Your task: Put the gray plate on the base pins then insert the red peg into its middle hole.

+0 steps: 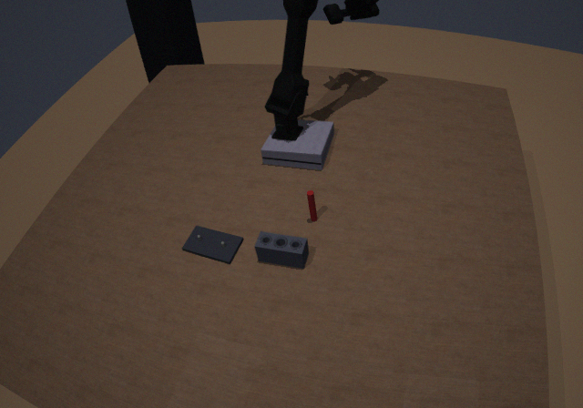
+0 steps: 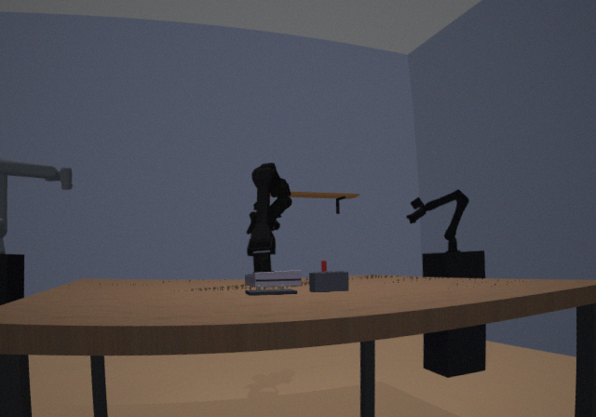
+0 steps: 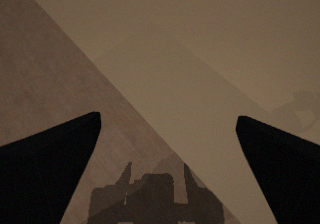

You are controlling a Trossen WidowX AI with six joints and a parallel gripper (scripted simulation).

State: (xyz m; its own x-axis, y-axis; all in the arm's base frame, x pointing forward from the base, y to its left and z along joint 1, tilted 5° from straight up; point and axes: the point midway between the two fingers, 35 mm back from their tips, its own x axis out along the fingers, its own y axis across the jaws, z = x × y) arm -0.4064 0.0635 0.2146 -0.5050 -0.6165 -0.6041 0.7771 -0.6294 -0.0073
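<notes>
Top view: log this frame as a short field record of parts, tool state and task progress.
base: flat dark slab with two pins, bare on the table
gray plate: three-hole block, beside the base on its right, not on the pins
red peg: upright, behind the plate, apart from it
tool: raised far back, open, holding nothing
progress: no step done

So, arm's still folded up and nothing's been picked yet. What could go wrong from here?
1. The red peg stands upright just behind the gray plate; reaching for the plate could knock it over.
2. The base has two small pins; a tilted plate may catch on them and not lie flat.
3. The open gripper faces away from the parts, so the wrist view shows none of them.
</notes>
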